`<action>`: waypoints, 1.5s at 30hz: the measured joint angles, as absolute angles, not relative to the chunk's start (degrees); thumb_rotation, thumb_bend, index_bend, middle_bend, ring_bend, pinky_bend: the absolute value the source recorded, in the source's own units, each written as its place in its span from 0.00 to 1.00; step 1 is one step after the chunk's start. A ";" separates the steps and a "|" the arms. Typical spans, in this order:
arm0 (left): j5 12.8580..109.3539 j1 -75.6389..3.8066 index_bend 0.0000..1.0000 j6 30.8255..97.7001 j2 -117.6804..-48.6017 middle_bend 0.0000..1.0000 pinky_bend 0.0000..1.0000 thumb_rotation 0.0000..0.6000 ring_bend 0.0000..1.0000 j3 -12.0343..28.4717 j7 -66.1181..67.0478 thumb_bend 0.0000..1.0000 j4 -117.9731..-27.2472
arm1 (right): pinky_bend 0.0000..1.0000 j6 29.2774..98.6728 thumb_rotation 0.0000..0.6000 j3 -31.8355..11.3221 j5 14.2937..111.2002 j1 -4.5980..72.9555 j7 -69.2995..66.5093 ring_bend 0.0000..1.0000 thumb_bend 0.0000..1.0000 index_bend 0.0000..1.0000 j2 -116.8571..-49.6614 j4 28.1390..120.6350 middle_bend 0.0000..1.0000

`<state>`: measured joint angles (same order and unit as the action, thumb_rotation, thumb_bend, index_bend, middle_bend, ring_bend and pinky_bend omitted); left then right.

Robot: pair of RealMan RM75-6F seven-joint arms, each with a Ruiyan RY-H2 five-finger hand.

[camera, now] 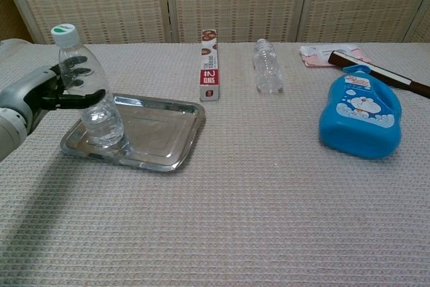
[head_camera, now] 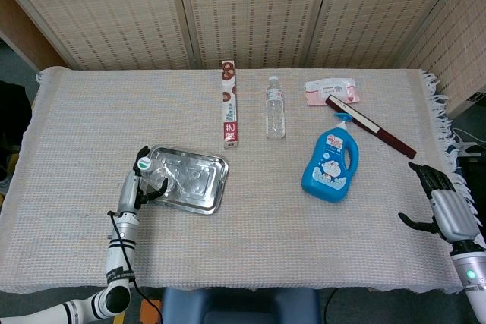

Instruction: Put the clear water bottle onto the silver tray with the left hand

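I see clear plastic water bottle [camera: 94, 99], white-green cap | shiny silver metal tray [camera: 158, 132] | beige waffle-weave worktop cloth [camera: 269, 206] | blue cartoon-printed detergent bottle [camera: 361, 115]

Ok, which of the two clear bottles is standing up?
The white-capped bottle on the tray, by the left hand. The other bottle lies flat at the table's far side.

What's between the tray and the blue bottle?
Only bare cloth lies between the tray and the blue bottle, as the chest view shows.
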<state>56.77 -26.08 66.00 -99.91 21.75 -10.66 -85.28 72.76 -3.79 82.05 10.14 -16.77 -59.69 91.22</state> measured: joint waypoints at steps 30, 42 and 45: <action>56.14 -27.26 0.00 60.72 -90.92 0.00 0.20 1.00 0.00 20.16 -9.79 0.40 -93.97 | 0.06 72.84 1.00 -3.82 81.99 10.16 -16.78 0.00 0.14 0.06 -59.79 91.13 0.07; 56.62 -27.92 0.00 59.72 -90.19 0.00 0.19 1.00 0.00 18.87 -9.44 0.39 -93.93 | 0.06 73.23 1.00 -3.88 82.11 10.02 -17.07 0.00 0.14 0.06 -59.69 91.16 0.07; 57.08 -28.00 0.00 59.33 -89.71 0.00 0.18 1.00 0.00 18.37 -9.48 0.37 -94.11 | 0.06 73.21 1.00 -3.90 82.05 10.03 -17.05 0.00 0.14 0.06 -59.70 91.14 0.07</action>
<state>57.08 -28.00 59.33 -89.71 18.37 -9.48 -94.11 73.21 -3.90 82.05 10.03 -17.05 -59.70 91.14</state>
